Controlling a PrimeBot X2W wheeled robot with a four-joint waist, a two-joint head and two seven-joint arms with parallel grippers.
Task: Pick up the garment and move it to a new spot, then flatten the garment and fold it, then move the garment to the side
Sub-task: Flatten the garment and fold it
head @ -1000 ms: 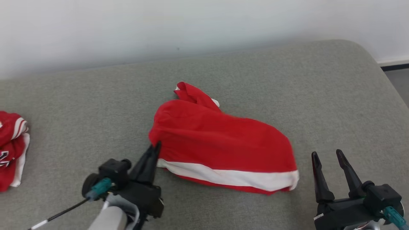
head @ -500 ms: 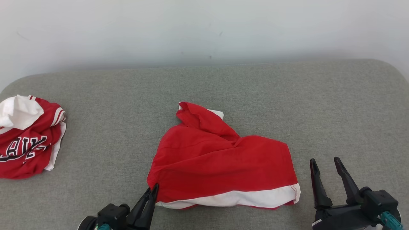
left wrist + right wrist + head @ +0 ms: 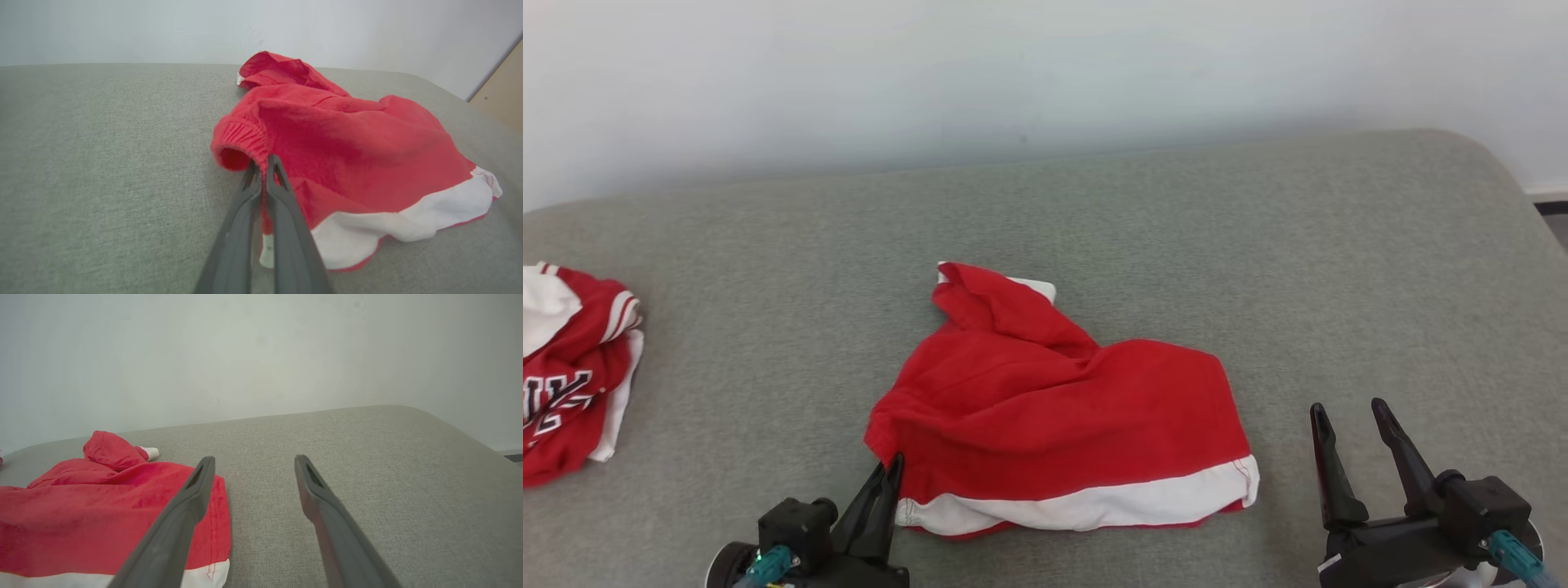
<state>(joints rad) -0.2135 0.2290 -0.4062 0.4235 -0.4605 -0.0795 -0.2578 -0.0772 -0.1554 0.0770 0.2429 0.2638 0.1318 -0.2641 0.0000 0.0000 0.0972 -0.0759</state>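
Two states applied: the left end effector (image 3: 895, 462) gripped the red garment (image 3: 1054, 408) at its elastic edge; the right end effector (image 3: 1347, 407) stood released, garment just to its left.

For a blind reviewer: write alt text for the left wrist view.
The left gripper, jaws shut, pinches the elastic waistband of red shorts with a white hem, rumpled on a grey fabric surface before a pale wall.

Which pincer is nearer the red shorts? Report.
Left. The left pincer grips the red shorts at their near-left corner; the right pincer stands open off their right edge, apart.
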